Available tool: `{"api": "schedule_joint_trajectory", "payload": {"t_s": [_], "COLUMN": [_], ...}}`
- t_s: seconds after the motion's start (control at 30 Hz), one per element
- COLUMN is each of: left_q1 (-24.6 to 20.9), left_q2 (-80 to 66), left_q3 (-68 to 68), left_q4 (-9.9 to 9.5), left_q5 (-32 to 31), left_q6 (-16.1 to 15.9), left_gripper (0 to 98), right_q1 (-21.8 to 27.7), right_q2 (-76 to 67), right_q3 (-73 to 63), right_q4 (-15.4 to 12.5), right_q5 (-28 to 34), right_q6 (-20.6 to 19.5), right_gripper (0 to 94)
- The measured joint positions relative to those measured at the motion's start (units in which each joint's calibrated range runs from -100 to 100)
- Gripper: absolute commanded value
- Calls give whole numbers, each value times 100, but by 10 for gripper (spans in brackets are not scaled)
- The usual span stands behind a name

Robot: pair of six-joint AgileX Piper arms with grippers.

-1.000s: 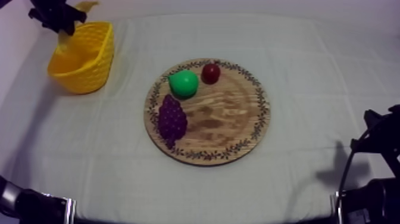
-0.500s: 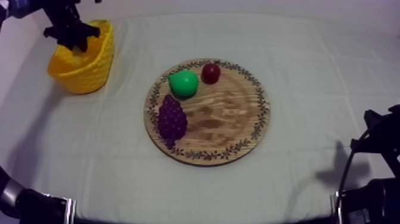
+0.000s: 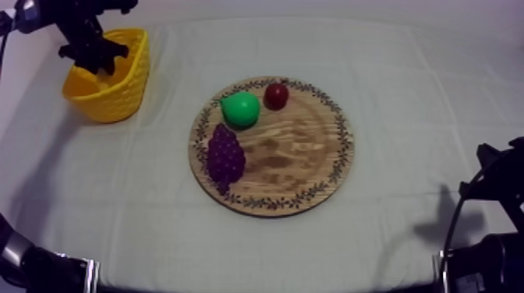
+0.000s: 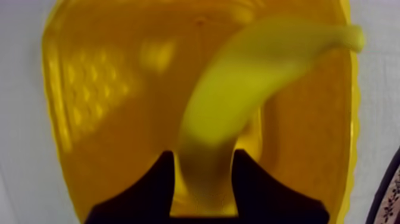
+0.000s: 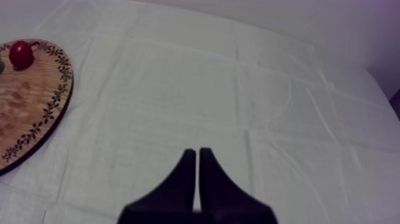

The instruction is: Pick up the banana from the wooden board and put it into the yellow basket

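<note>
The yellow basket [image 3: 109,82] stands at the table's far left. My left gripper [image 3: 92,53] hangs low over its opening. In the left wrist view the two black fingers [image 4: 146,193] are on either side of the end of the banana [image 4: 250,77] away from the stem. The banana reaches forward inside the basket [image 4: 89,95], and my left gripper [image 4: 202,179] is opening to let go of it. The round wooden board [image 3: 296,156] lies mid-table. My right gripper [image 5: 197,154] is shut on nothing, with its fingers together over bare cloth near the table's right side.
On the board lie a green pear [image 3: 240,109], a small red fruit [image 3: 276,96] and a purple bunch of grapes [image 3: 225,154]. The right wrist view catches the board's rim [image 5: 41,113] and the red fruit [image 5: 21,55]. My right arm [image 3: 493,187] rests at the right edge.
My left gripper has come down from above the basket's far rim into its opening, carrying the banana inside. The right arm and the fruit on the board have not moved.
</note>
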Motion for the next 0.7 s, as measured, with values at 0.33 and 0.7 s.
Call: {"api": "schedule_joint_trajectory", "payload": {"t_s": [0.33,0.7], "left_q1": [67,209], "left_q2": [-358,-1667], "left_q3": [155,1825], "left_q4": [164,592], "left_q5": [-306,-1853], "left_q6": [-234,-308], "left_gripper": [280,36], "right_q1": [0,0], "right_q2": [0,0], "right_q3": [0,0], "right_q4": [0,0], "right_q5": [0,0], "right_q6": [0,0], "right_gripper": [3,3]}}
